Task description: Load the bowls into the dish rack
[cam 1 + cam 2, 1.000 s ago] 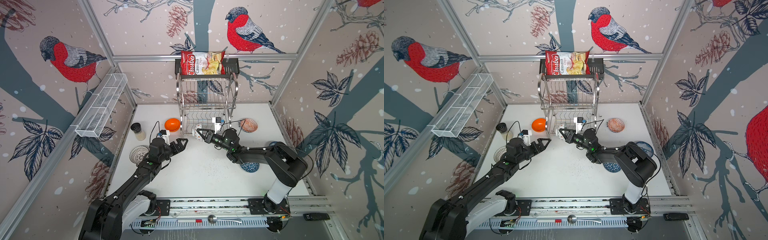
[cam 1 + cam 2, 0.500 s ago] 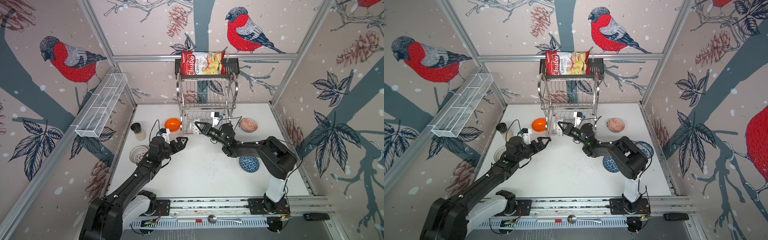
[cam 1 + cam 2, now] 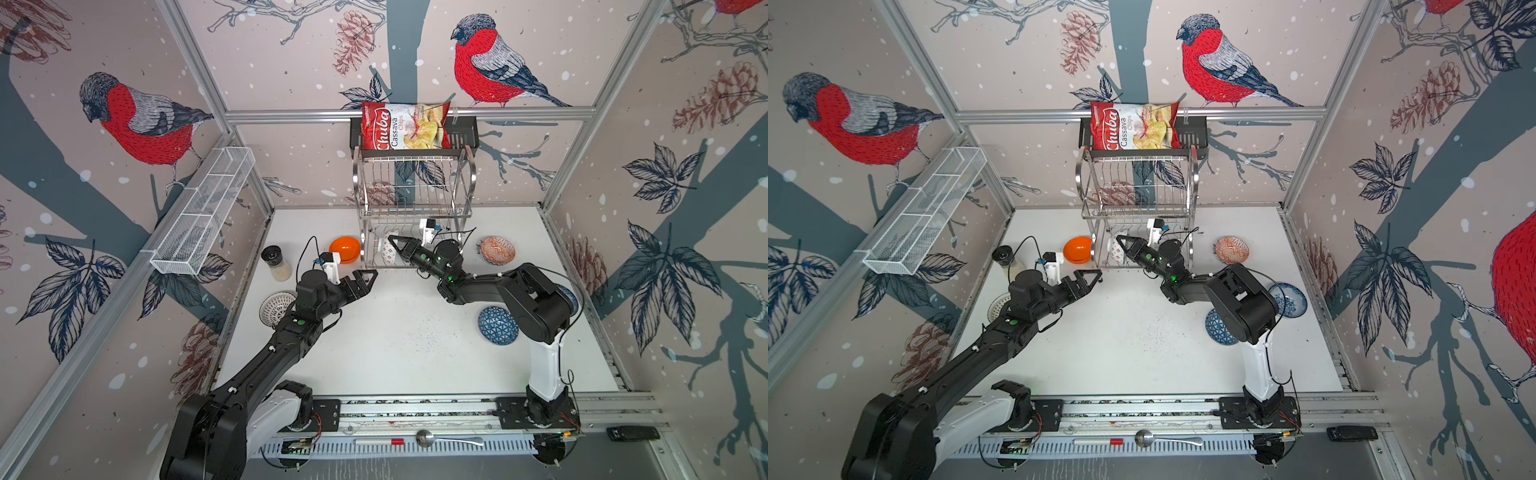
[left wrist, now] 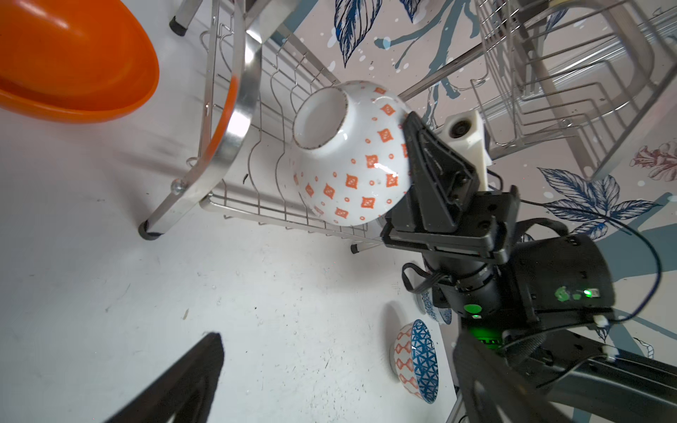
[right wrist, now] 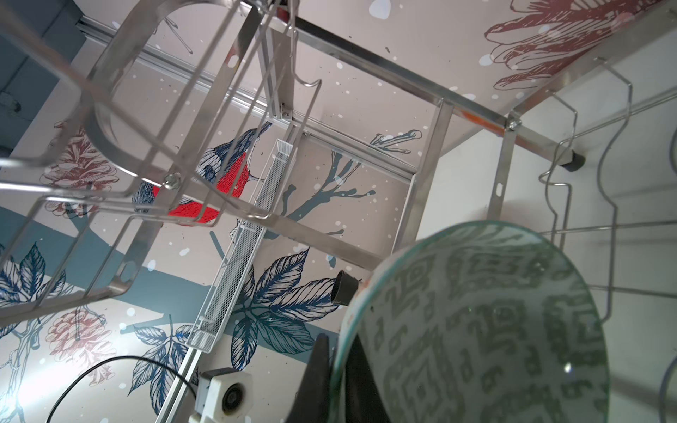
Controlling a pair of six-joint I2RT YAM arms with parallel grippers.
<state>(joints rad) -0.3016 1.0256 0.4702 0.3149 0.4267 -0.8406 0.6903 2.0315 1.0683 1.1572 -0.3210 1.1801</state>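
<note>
Far left, a white-ribbed bowl (image 3: pixel 275 308) sits on the table (image 3: pixel 395 357) by the wall, partly hidden by the left arm, with the shaker jar (image 3: pixel 276 262) behind it. The orange bowl (image 3: pixel 345 249) sits upright just beside the left leg of the dish rack (image 3: pixel 415 216). The left gripper (image 3: pixel 368 280) hovers over bare table in front of the orange bowl, jaws spread wide. In the rack's lower tier the right gripper (image 3: pixel 395 242) is clamped on the rim of the diamond-patterned bowl (image 4: pixel 351 172). This bowl is grey-green inside and tipped on its side among the wire slots, foot toward the rack's left frame. I cannot tell if it rests on the wires. To the right, on the table, lie the red-orange bowl (image 3: pixel 497 250), the blue triangle bowl (image 3: pixel 496 328) and the blue-floral bowl (image 3: pixel 1291 300)
</note>
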